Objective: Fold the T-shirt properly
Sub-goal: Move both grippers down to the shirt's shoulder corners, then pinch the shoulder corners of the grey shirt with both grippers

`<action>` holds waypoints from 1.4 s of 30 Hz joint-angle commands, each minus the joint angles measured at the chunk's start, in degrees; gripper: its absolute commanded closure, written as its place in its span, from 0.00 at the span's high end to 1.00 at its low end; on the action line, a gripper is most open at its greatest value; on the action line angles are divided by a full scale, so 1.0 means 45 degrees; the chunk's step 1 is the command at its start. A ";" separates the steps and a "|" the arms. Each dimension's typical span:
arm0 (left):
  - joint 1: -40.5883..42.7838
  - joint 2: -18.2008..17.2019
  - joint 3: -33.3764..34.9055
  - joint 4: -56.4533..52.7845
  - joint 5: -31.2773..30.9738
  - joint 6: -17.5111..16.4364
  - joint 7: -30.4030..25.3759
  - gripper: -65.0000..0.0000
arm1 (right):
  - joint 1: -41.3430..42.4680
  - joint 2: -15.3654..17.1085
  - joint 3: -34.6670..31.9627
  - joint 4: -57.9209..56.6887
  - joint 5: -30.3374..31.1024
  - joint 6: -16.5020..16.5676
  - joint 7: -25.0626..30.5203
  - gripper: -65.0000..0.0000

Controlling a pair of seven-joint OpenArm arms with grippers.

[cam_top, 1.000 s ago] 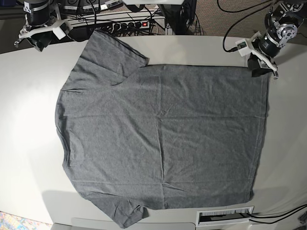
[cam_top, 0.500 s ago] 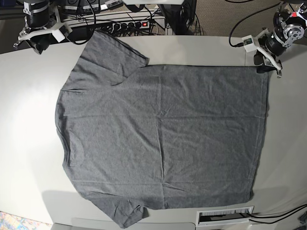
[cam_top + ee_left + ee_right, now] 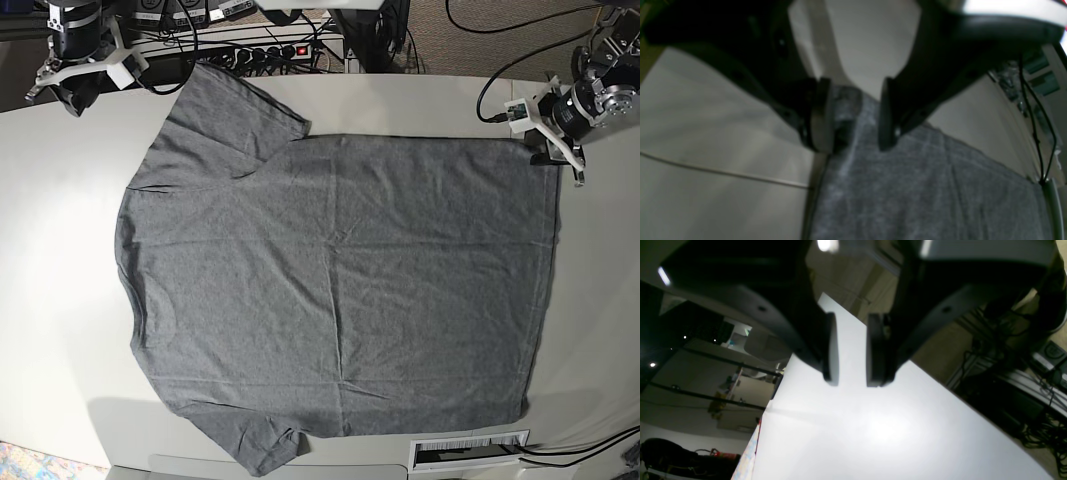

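- T-shirt (image 3: 335, 280) is lying flat on the table (image 3: 60, 250).
- Left gripper (image 3: 853, 115) is gaping over the shirt's corner, gripping nothing.
- Right gripper (image 3: 851, 353) is hanging part-open, empty.

Base cam looked straight down over the whole desk (image 3: 420, 100); wrist cams sat close behind their fingers, left one sharing the T-shirt (image 3: 330, 280) corner.

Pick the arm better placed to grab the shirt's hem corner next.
Left. Its end effector hangs open right over the shirt corner. The right end effector sits over bare table, off by the far sleeve.
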 commanded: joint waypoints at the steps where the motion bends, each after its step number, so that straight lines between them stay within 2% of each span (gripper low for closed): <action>1: -0.0034 -0.0189 -0.0024 0.0024 -0.0087 -0.0136 -0.0053 0.36 | -0.0136 0.0102 0.0112 0.0214 -0.0209 -0.0209 -0.0053 0.24; 5: -0.0219 -0.0189 -0.0024 -0.0340 -0.0083 -0.0141 -0.0092 0.31 | -0.0136 0.0102 0.0112 0.0214 -0.0238 -0.0209 -0.0053 0.24; 8: -0.0340 -0.0189 -0.0024 -0.0602 -0.0083 -0.0151 -0.0092 0.24 | -0.0131 0.0102 0.0112 0.0214 -0.0675 -0.0209 -0.0034 0.24; 10: -0.0340 -0.0189 -0.0024 -0.0612 -0.0087 -0.0151 -0.0092 0.16 | -0.0136 0.0102 0.0112 0.0214 -0.1137 -0.0209 -0.0039 0.24; 13: -0.0335 -0.0194 -0.0024 -0.0607 -0.0087 -0.0155 -0.0078 0.00 | -0.0136 0.0102 0.0112 0.0214 -0.1467 -0.0209 -0.0053 0.24; 17: -0.0311 -0.0189 -0.0024 -0.0476 -0.0117 -0.0806 -0.0078 0.00 | -0.0136 0.0102 0.0107 0.0214 -0.1481 -0.0209 -0.0044 0.24; 20: -0.0024 -0.0189 -0.0024 -0.0039 -0.0272 -0.1054 -0.0068 0.00 | -0.0136 0.0107 0.0107 0.0214 -0.0874 -0.0185 0.0053 0.25; 24: 0.0525 -0.0189 -0.0024 0.0631 -0.0262 -0.1039 -0.0039 0.00 | -0.0131 0.0107 0.0097 0.0214 0.0063 0.0597 0.0554 0.46; 28: 0.0733 -0.0189 -0.0019 0.0777 -0.0267 -0.1049 -0.0039 0.00 | 0.0078 0.0107 0.0097 0.0214 0.0903 0.1729 0.1243 0.47; 34: 0.0724 -0.0185 -0.0019 0.0782 -0.0267 -0.1044 -0.0053 0.00 | 0.0947 0.0102 0.0097 0.0214 0.2856 0.3458 0.1302 0.47; 42: 0.0724 -0.0151 -0.0019 0.0782 -0.0272 -0.1035 -0.0189 0.00 | 0.1005 0.0097 0.0097 0.0189 0.3920 0.3745 0.1583 0.47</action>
